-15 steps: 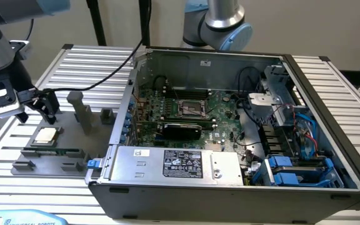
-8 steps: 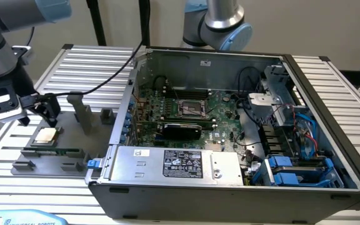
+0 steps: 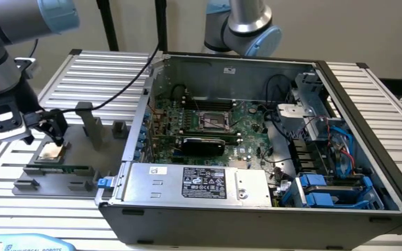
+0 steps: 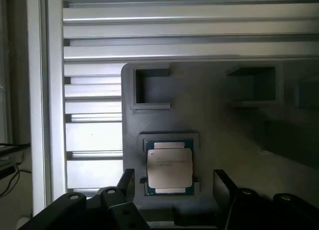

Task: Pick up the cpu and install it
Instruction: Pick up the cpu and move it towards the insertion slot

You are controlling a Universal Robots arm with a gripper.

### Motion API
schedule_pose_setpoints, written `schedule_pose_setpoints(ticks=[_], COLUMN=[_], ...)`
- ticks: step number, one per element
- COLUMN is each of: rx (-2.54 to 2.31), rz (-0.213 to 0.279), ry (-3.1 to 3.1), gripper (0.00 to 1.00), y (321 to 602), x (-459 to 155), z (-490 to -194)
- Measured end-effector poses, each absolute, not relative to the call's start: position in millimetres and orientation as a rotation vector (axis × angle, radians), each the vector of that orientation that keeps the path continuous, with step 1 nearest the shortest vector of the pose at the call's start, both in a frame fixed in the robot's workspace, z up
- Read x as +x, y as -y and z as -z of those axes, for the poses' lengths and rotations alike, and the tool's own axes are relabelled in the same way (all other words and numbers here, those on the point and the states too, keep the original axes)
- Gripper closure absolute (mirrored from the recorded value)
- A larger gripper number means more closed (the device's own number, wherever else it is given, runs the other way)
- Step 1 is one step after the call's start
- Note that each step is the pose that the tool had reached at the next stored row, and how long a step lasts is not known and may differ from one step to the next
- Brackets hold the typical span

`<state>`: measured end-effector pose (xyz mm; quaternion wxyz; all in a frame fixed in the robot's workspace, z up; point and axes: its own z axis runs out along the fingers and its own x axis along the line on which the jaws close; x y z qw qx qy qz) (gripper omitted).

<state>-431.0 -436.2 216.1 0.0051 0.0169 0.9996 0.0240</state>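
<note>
Black two-finger gripper (image 3: 45, 139) — jaws spread wide, empty. Small square silvery-topped cpu (image 4: 170, 166) — just beneath, centred between the fingers; nested in a grey plastic fixture (image 4: 224, 140), presumably to hold it square.

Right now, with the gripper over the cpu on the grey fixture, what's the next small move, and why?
Probably lower the gripper straight down a little. Its jaws stand open on either side of the cpu, which lies flat in a recess of the grey fixture, and in the exterior view it seems to hang just above the chip, so closing now might miss its edges.
</note>
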Motion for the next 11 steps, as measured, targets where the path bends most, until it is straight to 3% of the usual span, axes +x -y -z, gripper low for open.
schedule_pose_setpoints(ticks=[11], rx=[0.053], rz=[-0.075], ry=[-3.134], gripper=[0.27], y=[435.2], x=[-432.9], z=[-196.7])
